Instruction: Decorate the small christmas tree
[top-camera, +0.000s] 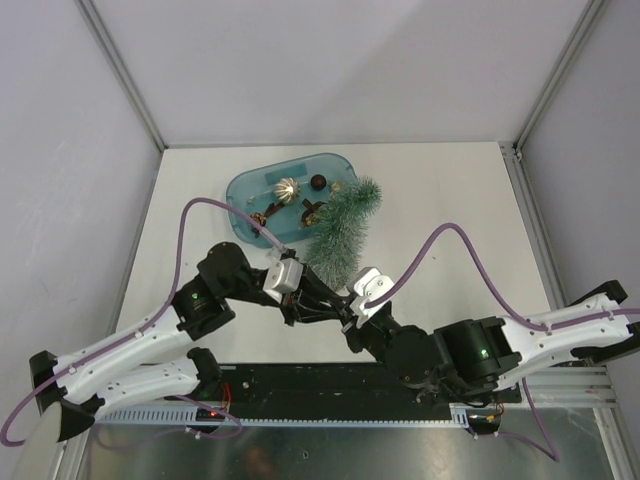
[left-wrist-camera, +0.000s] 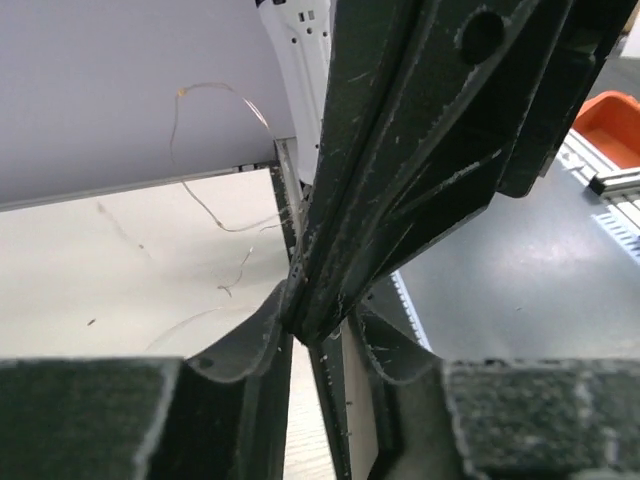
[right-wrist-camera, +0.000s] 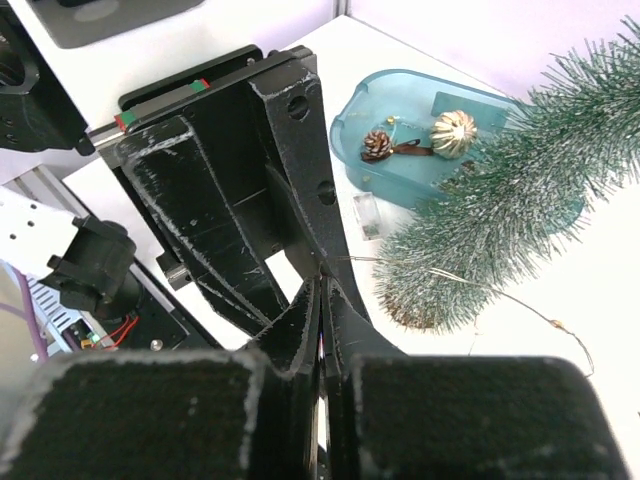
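The small christmas tree (top-camera: 343, 232) lies beside, perhaps touching, the blue tub (top-camera: 248, 188).

No legible text, label, brand, number or sign on anything visible

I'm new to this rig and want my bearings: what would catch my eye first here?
A small christmas tree of frosted green bristles lies on its side mid-table, its far end beside a translucent blue plastic tub holding a ribbed gold ball. At its near end, the black left gripper and right gripper meet tip to tip.
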